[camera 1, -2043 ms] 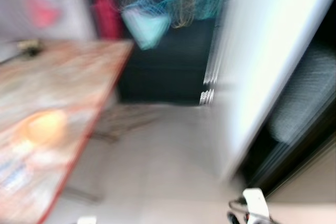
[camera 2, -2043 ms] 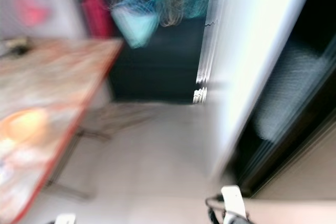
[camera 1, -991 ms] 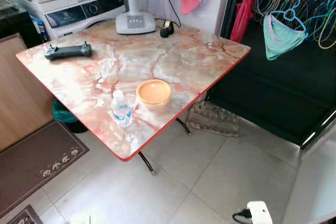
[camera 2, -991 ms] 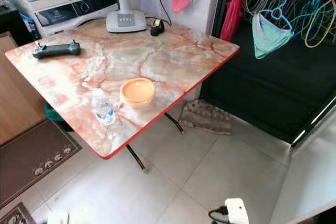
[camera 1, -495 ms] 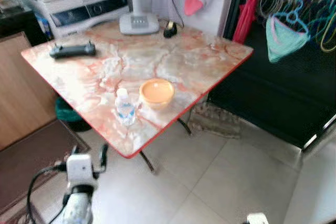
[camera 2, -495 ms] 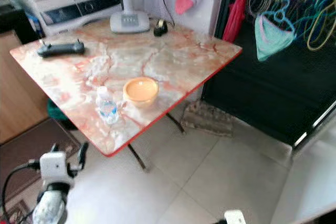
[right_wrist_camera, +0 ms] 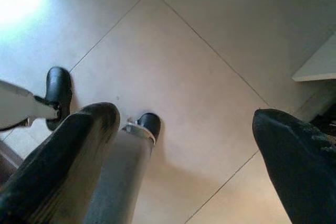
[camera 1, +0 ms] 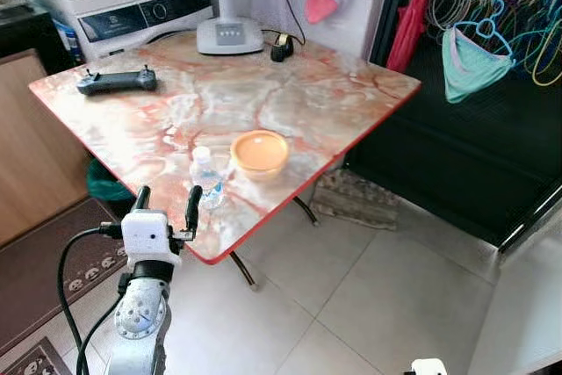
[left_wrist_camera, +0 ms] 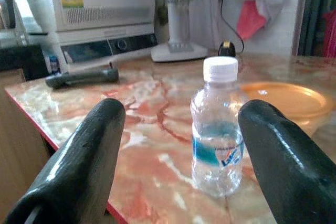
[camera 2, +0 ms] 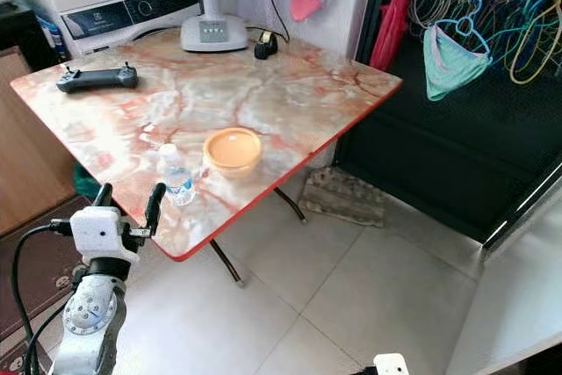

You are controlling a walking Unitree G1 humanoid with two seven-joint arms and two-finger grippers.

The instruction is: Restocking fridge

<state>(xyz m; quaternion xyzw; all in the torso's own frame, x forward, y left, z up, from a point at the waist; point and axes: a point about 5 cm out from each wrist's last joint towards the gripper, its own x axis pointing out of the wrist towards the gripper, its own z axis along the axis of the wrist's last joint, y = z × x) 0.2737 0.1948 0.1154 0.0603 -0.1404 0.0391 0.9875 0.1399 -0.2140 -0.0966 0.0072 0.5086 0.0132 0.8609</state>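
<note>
Reaching toward the near edge of the marble-patterned table (camera 1: 290,103), the left gripper (camera 1: 166,202) is raised in front of the small water bottle (camera 1: 207,178) with its two black fingers spread and nothing between them; in the left wrist view the bottle (left_wrist_camera: 218,127) stands upright, white cap on, framed in the gap between the fingers but not yet touched. This looks like the approach stage of picking up an item to restock the fridge. Just beyond the bottle sits the orange bowl (camera 1: 260,154), close beside it, so the next move likely calls for advancing the fingers straight along either side of the bottle, low on its body, then closing without nudging the bowl or tipping the bottle off the table's edge. Further right, the right gripper (right_wrist_camera: 178,150) hangs idle over the tiled floor (right_wrist_camera: 210,93), fingers apart and empty.
</note>
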